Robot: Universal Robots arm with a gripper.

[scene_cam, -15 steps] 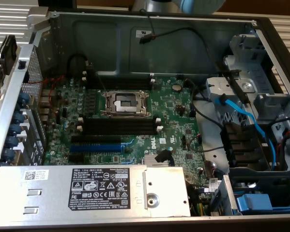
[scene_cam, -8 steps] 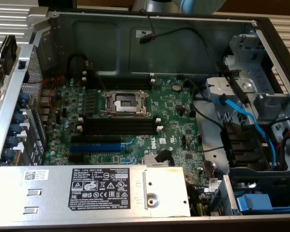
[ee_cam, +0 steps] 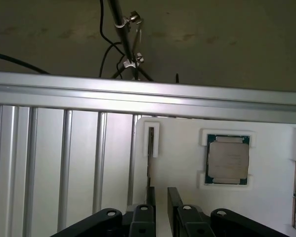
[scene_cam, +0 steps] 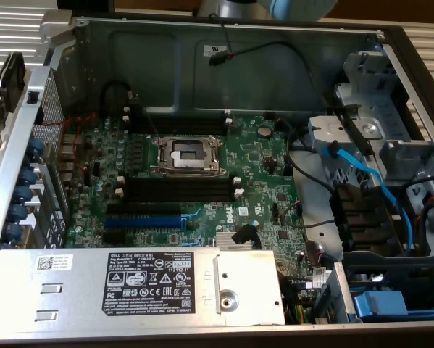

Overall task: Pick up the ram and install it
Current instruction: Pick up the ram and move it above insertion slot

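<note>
The black two-finger gripper (ee_cam: pixel 161 195) is open near the thin dark ram (ee_cam: pixel 150 145) edge-on in its white tray (ee_cam: pixel 182 148); exterior view: black memory slots (scene_cam: pixel 180 190) at 6 o'clock of the silver socket (scene_cam: pixel 188 154).

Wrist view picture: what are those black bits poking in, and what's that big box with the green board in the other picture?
That picture comes from a camera on the robot arm's wrist. The black bits are its hand, with the two fingers apart and nothing between them. Near it a thin dark strip stands in a white holder; it may be the ram seen edge-on. Beside that, a square computer chip lies on a white tray. The other picture is from a camera off the arm, looking into an open computer case. Its green board carries long black memory slots, which look empty.
</note>
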